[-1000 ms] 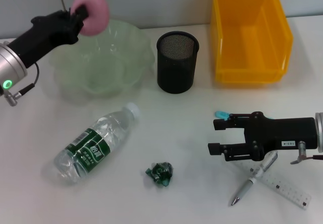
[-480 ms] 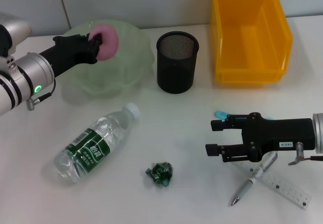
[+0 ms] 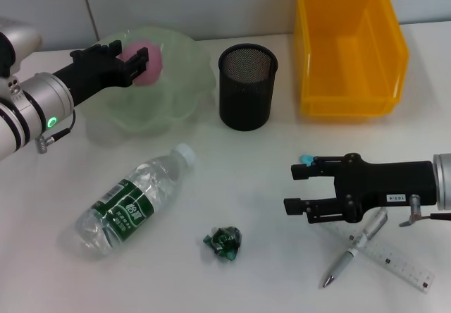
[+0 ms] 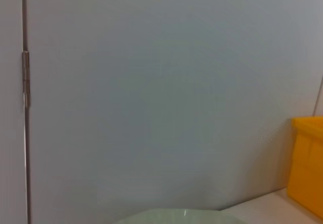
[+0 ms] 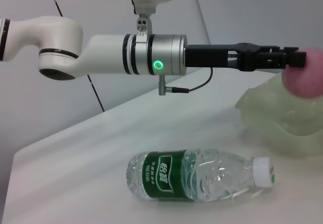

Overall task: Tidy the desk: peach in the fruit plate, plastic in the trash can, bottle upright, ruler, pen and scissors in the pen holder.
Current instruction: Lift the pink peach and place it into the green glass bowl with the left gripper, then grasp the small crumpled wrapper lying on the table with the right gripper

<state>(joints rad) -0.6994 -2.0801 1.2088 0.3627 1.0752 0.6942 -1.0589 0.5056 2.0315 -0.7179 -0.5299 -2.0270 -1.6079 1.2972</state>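
The left claw (image 3: 137, 60), now opening on the pink peach (image 3: 146, 62), has carried it down over the green fruit plate (image 3: 184, 80) at ten o'clock; release is under way. The right claw (image 3: 294, 188) hovers spread at four o'clock.

Clear glossy plastic bottle (image 3: 134, 207); black mesh pen holder (image 3: 247, 86), probably metal.

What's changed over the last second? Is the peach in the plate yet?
The left end effector carried the peach from above the plate's far rim down over the plate, and is now opening to release it. The right end effector drifted slightly left above the pen and ruler. Bottle, plastic and holder stayed put.
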